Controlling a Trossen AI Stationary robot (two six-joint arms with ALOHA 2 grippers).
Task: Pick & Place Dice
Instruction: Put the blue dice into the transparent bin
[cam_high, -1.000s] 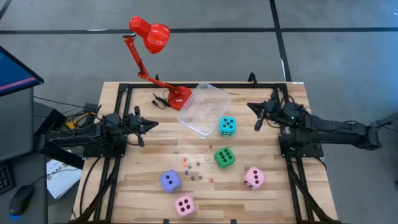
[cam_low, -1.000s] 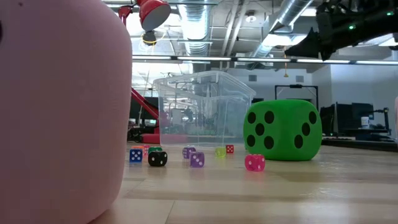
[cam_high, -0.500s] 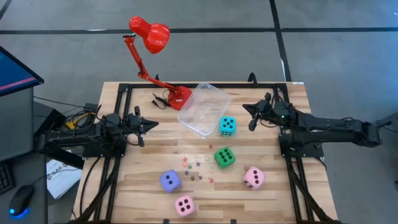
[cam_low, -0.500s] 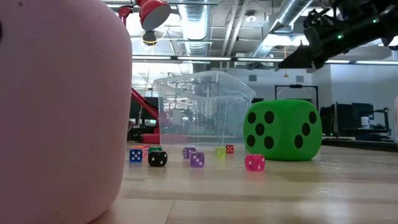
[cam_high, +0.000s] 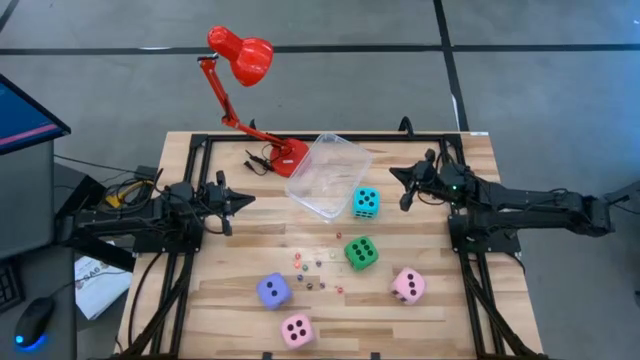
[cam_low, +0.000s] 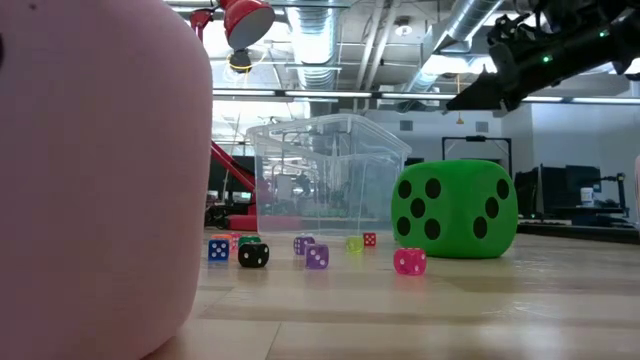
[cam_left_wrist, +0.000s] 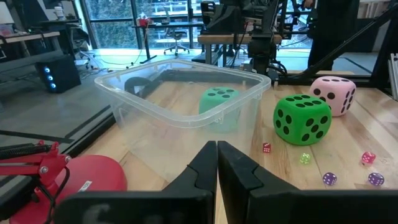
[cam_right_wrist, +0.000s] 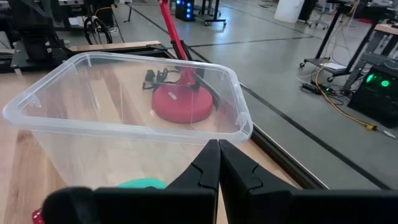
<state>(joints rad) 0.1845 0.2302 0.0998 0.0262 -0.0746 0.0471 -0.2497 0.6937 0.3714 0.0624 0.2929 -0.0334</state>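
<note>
Five soft dice rest on the wooden table: a cyan die (cam_high: 366, 202) beside the clear tub (cam_high: 328, 175), a green die (cam_high: 361, 252), a pink die (cam_high: 407, 286), a purple-blue die (cam_high: 273, 290) and another pink die (cam_high: 296, 330). Several tiny dice (cam_high: 315, 270) lie scattered between them. My right gripper (cam_high: 400, 187) hovers shut above the table, just right of the cyan die and the tub (cam_right_wrist: 124, 112). My left gripper (cam_high: 245, 200) waits shut at the left, pointing at the tub (cam_left_wrist: 180, 106).
A red desk lamp stands with its base (cam_high: 287, 156) at the tub's far left corner and its head (cam_high: 243, 55) beyond the far edge. Black frame rails run along the table's left and right sides. Bare wood lies between the left gripper and the tub.
My right gripper has moved toward the table's left, closer to the tub and the cyan die, and has dipped slightly, then held still. The dice and the tub have stayed where they were.
</note>
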